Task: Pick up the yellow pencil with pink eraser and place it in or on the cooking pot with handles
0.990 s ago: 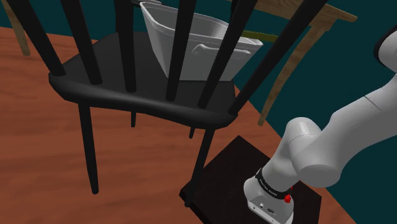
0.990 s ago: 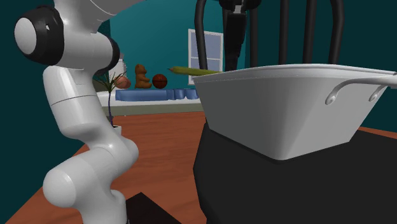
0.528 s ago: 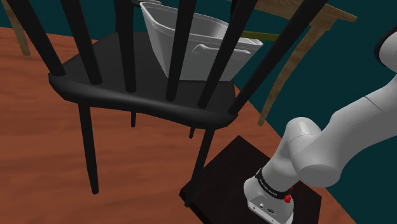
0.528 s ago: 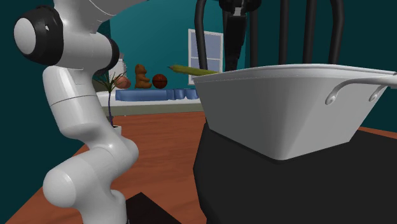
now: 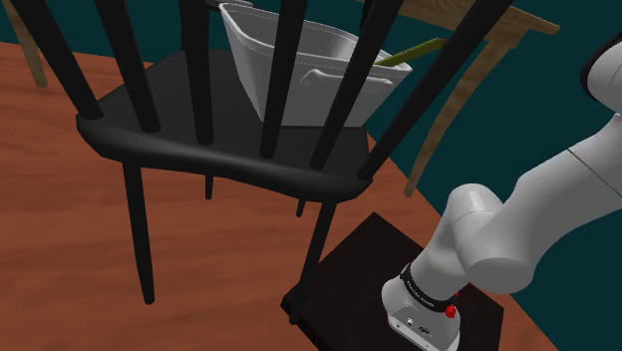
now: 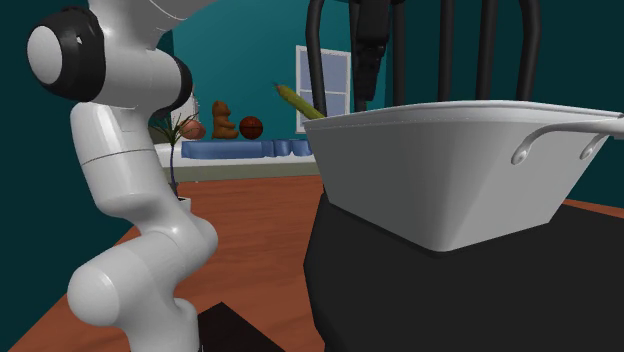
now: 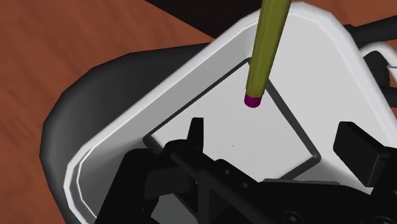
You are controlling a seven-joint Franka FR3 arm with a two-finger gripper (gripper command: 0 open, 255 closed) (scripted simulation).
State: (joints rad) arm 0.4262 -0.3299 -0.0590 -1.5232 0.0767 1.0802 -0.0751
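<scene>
A pale grey cooking pot with loop handles stands on a black chair's seat. The olive-yellow pencil leans inside the pot, its magenta eraser end down near the pot's floor and its shaft resting on the rim. Its upper end sticks out past the rim. My gripper hangs open above the pot, and neither finger touches the pencil. In the second exterior view the gripper hangs just over the pot's rim.
Black chair-back spindles stand between the shoulder camera and the pot. My dark stand sits beside the chair on a red-brown wooden floor. Wooden table legs rise behind the pot. A far shelf holds toys.
The fingers have opened and let the pencil go. It has tipped from lying level at the rim to leaning steeply, eraser end down in the pot.
</scene>
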